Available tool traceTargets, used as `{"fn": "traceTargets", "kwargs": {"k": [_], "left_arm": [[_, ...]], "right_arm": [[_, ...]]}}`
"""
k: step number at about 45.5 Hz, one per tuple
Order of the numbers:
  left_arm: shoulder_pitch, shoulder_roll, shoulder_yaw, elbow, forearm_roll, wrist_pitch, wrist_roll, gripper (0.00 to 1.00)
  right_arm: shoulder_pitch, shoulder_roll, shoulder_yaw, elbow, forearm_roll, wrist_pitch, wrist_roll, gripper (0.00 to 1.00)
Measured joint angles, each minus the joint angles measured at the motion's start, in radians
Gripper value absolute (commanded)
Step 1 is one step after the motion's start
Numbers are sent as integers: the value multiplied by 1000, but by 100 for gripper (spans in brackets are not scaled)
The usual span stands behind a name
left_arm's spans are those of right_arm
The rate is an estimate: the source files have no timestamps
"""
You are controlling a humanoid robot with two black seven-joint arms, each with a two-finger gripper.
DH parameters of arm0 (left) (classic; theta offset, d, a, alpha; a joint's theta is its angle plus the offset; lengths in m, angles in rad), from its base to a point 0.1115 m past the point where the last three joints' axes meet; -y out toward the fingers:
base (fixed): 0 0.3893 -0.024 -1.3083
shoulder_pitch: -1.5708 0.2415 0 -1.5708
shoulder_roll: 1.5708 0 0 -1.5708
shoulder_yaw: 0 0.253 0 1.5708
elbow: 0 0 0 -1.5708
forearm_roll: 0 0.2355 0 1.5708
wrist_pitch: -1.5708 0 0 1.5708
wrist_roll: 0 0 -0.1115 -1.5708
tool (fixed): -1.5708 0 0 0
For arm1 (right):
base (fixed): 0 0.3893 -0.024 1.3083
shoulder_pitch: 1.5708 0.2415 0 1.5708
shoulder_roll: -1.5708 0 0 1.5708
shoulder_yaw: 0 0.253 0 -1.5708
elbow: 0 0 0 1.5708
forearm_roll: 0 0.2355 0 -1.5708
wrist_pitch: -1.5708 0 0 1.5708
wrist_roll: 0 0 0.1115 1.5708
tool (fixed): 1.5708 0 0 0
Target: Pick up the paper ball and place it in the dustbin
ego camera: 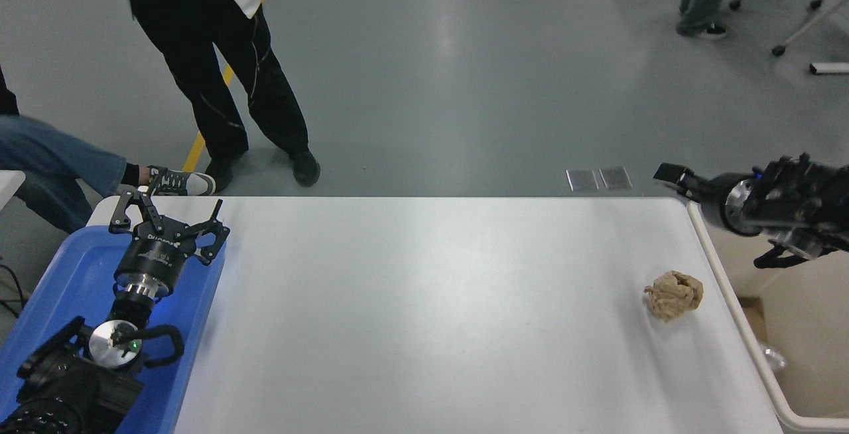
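The tan-brown crumpled paper ball (674,294) lies on the white table (431,314) near its right edge. The beige dustbin (748,340) stands just right of the table, its rim beside the ball. My right gripper (671,174) reaches in from the right edge, raised over the table's far right corner and the bin's far rim, pointing left. It is well beyond the ball and apart from it; nothing shows in it. My left gripper (169,216) is parked open over the blue tray at the lower left.
A blue tray (60,281) lies at the table's left end under the left arm. A person's legs (225,89) stand beyond the far left edge, a seated person's shoe (179,183) beside them. Scraps (769,356) lie inside the bin.
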Motion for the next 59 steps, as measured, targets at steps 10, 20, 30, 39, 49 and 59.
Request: {"fn": "traceTargets", "kwargs": {"k": [10, 20, 30, 39, 49, 59], "left_arm": [[0, 0, 1, -1, 0, 0, 0, 99], [0, 1, 1, -1, 0, 0, 1, 99], [0, 1, 1, -2, 0, 0, 1, 99], [0, 1, 1, -2, 0, 0, 1, 99], [0, 1, 1, -2, 0, 0, 1, 99], [0, 1, 1, -2, 0, 0, 1, 99]], "right_arm": [[246, 124, -31, 214, 7, 202, 0, 100], [455, 209, -29, 380, 77, 373, -3, 100], [609, 245, -10, 454, 135, 557, -3, 100], [696, 258, -6, 482, 155, 632, -6, 100], [711, 262, -19, 475, 162, 662, -9, 100], [623, 260, -77, 423, 166, 548, -10, 100]]}}
